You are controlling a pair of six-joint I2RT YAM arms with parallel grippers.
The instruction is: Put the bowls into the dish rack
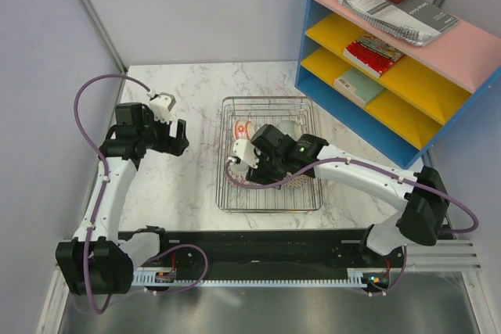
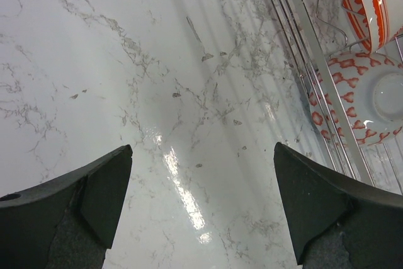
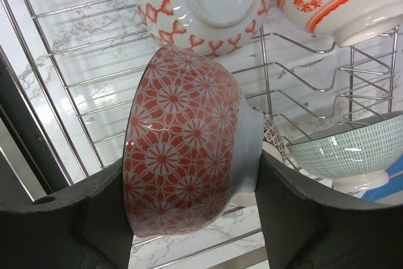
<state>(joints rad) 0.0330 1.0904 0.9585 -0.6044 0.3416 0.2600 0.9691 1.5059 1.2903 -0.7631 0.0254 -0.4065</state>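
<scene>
The right pincer [image 3: 192, 193] clamps a red flowered bowl [image 3: 176, 124] on edge inside the dish rack [image 1: 270, 209]. The left pincer [image 2: 201, 155] gapes wide, empty, over the desk [image 1: 180, 193] at the rack's nine o'clock.

On my feed: left arm [image 1: 108, 187] and right arm [image 1: 360, 174] both white links, black joint housings. Purple cable [image 1: 78, 99] looped along each. Dark matte fingers [image 2: 75, 203]. Green LED [image 1: 301, 147] lit on right wrist.
</scene>
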